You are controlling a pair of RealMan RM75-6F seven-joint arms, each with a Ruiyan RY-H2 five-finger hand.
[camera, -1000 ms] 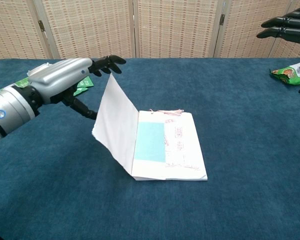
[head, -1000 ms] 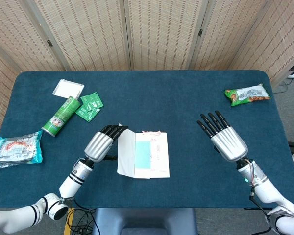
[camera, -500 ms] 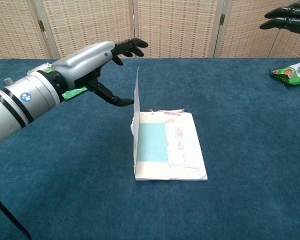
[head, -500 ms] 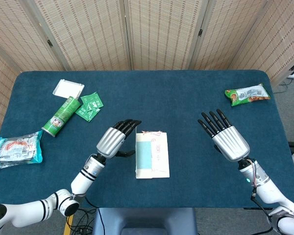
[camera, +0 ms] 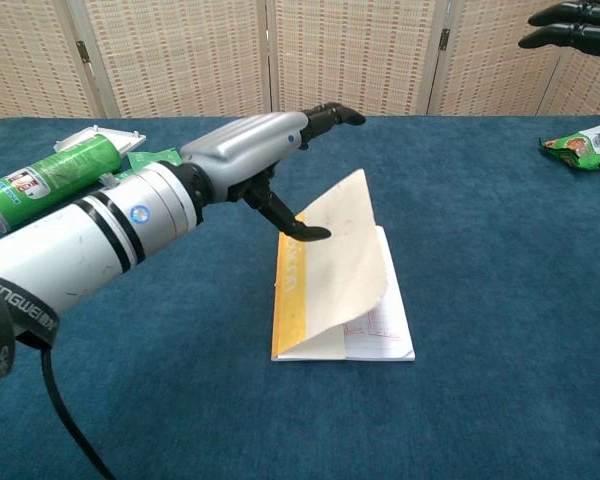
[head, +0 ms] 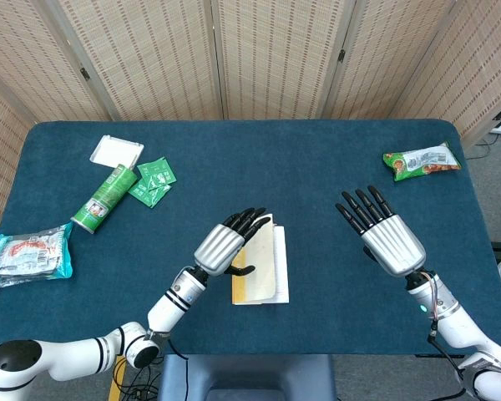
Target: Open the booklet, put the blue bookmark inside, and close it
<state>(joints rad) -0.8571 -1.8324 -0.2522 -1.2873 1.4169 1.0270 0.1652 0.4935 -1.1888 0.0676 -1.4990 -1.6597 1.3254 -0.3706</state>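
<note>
Since the earlier frames your left hand [head: 227, 244] has swung from the left of centre toward mid-frame, and the cover of the white paper booklet with the yellow spine strip [head: 263, 267] has gone from standing upright to leaning over the pages, half closed, so the blue bookmark that showed on the open page is now hidden beneath it. In the chest view you can see that hand [camera: 265, 150] stretched over the cover, fingers [camera: 325, 113] held out straight and near each other, thumb hooked down with its tip at the upper left edge of the tilted cover; it holds nothing, and whether the thumb actually touches the paper cannot be told. The booklet [camera: 342, 285] lies at the centre of the dark blue cloth-covered table [head: 317, 175], its lower pages flat, its cover propped at a slant. Your right hand [head: 384, 232] hovers at the lower right of the head view, palm down, fingers spread and empty, well apart from the booklet; the chest view catches only its dark fingertips [camera: 570, 24] at the top right corner. At the upper left of the head view lie a green cylindrical can [head: 104, 198] on its side, two small green sachets [head: 154, 181] beside it and a white flat box [head: 116, 151] above them. A clear plastic packet with red print [head: 27, 255] sits at the left edge, and a green snack bag [head: 422, 160] lies at the upper right.
</note>
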